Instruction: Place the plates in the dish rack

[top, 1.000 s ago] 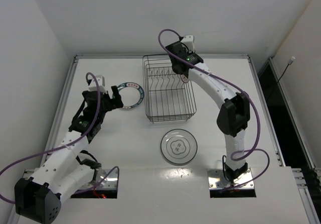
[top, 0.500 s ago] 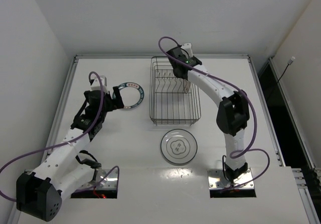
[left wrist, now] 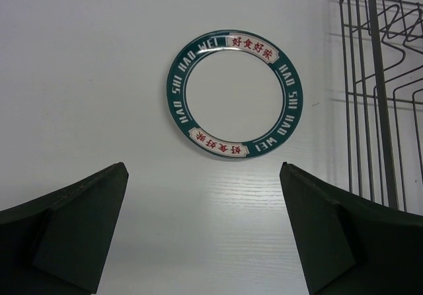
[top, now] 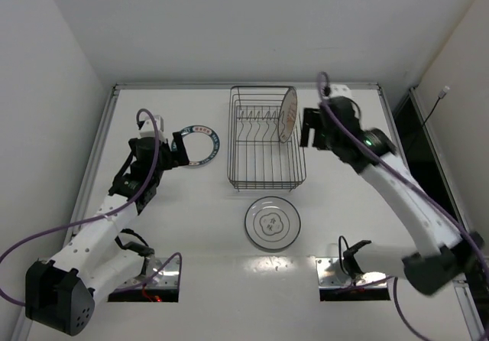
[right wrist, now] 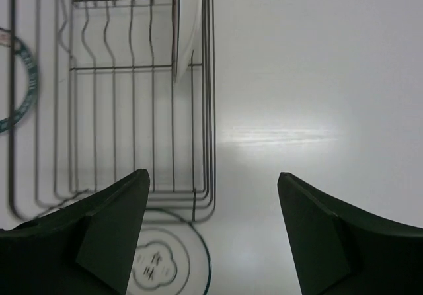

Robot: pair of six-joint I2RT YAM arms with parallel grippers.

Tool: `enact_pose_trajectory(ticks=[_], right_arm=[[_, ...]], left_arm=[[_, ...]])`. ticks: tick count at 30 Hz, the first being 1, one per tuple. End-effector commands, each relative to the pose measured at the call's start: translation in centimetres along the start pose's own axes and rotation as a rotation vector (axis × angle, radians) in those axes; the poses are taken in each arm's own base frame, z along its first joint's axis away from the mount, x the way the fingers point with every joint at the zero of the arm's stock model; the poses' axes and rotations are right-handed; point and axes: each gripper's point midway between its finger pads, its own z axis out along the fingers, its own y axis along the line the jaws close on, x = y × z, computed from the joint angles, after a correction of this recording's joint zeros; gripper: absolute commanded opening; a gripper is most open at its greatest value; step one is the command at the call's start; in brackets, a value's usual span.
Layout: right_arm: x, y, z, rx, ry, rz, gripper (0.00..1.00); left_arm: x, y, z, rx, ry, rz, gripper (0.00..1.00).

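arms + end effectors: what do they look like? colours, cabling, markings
The left arm and right arm have white link shells, black joint housings and a loose purple cable each. The right arm has a green light. The left end effector and right end effector are black, with dark wedge-shaped fingers. No legible markings.

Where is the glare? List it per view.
Left wrist: faint glare streak on the white table below the round teal-rimmed plate. Right wrist: brighter glare patch on the table right of the dark wire dish rack. Top external: evenly lit, sharp.
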Motion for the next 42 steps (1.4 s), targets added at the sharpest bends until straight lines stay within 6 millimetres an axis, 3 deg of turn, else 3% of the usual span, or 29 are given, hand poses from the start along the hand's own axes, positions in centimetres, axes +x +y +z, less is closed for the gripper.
enact_pose_trajectory(ticks=[1,2,3,4,6,7,9,10,12,13,14,20,25,27,33,36,37,39,40,42], right_arm=[[4.4,-0.2,-5.0,-0.213,0.048,0.141,0.76],[7.8,-0.5,-5.0,-0.231,0.124,0.15,0.76],[9.3,-0.9,-5.6,-0.246,0.146,0.179,0.79],[12.1,-0.9,-6.4,-0.281,0.19,0.228,0.8],[15.1,0.4,-7.4,-0.393,0.281,0.304,0.8],[18.3,0.7,-7.0,-0.396,0.366,0.36,0.8],[19.7,1.7,-7.1,-0.471,0.381,0.422,0.78],[21.8,1.2,-6.2,-0.436,0.426,0.439,0.78],[23.5,0.9,-5.2,-0.411,0.464,0.474,0.78],[25.8,0.7,-4.6,-0.397,0.522,0.482,0.78],[26.6,1.0,-4.4,-0.41,0.549,0.509,0.77],[27.8,0.9,-2.2,-0.429,0.575,0.636,0.77],[29.5,1.6,-1.2,-0.482,0.642,0.731,0.67],[31.2,1.5,-0.9,-0.459,0.711,0.731,0.64],[32.0,1.7,-0.5,-0.428,0.769,0.671,0.57],[32.2,1.8,-0.2,-0.415,0.786,0.662,0.36],[32.2,1.9,-0.1,-0.414,0.782,0.642,0.22],[32.6,2.0,-0.2,-0.406,0.811,0.634,0.13],[32.5,2.2,-0.3,-0.415,0.813,0.613,0.0],[32.6,2.2,-0.5,-0.409,0.826,0.589,0.0]], left_arm=[[-2.7,-0.9,-0.8,0.029,-0.067,-0.01,1.0],[-2.9,-0.9,-0.9,0.032,-0.075,-0.013,1.0],[-2.9,-0.7,-0.9,0.022,-0.078,-0.014,1.0],[-2.9,-0.7,-0.9,0.022,-0.078,-0.014,1.0],[-3.1,-0.9,-1.1,0.034,-0.084,-0.016,1.0],[-3.1,-1.0,-1.1,0.043,-0.081,-0.016,1.0],[-3.0,-1.2,-1.2,0.052,-0.079,-0.015,1.0],[-3.0,-1.2,-1.2,0.052,-0.079,-0.015,1.0],[-3.2,-1.2,-1.3,0.052,-0.079,-0.015,1.0],[-2.6,-1.1,-1.0,0.045,-0.054,-0.007,1.0],[-2.6,-1.1,-1.0,0.045,-0.053,-0.007,1.0],[-2.2,-0.8,-0.9,0.031,-0.039,-0.001,1.0],[-2.4,-0.9,-0.8,0.033,-0.048,-0.004,1.0],[-2.4,-0.9,-0.8,0.033,-0.048,-0.004,1.0],[-2.4,-0.9,-0.8,0.033,-0.048,-0.004,1.0],[-2.8,-1.0,-0.9,0.036,-0.056,-0.007,1.0],[-2.8,-1.0,-0.9,0.036,-0.056,-0.007,1.0],[-2.9,-0.9,-0.9,0.027,-0.059,-0.007,1.0],[-2.9,-0.9,-0.9,0.027,-0.059,-0.007,1.0],[-2.9,-0.7,-0.9,0.018,-0.061,-0.008,1.0]])
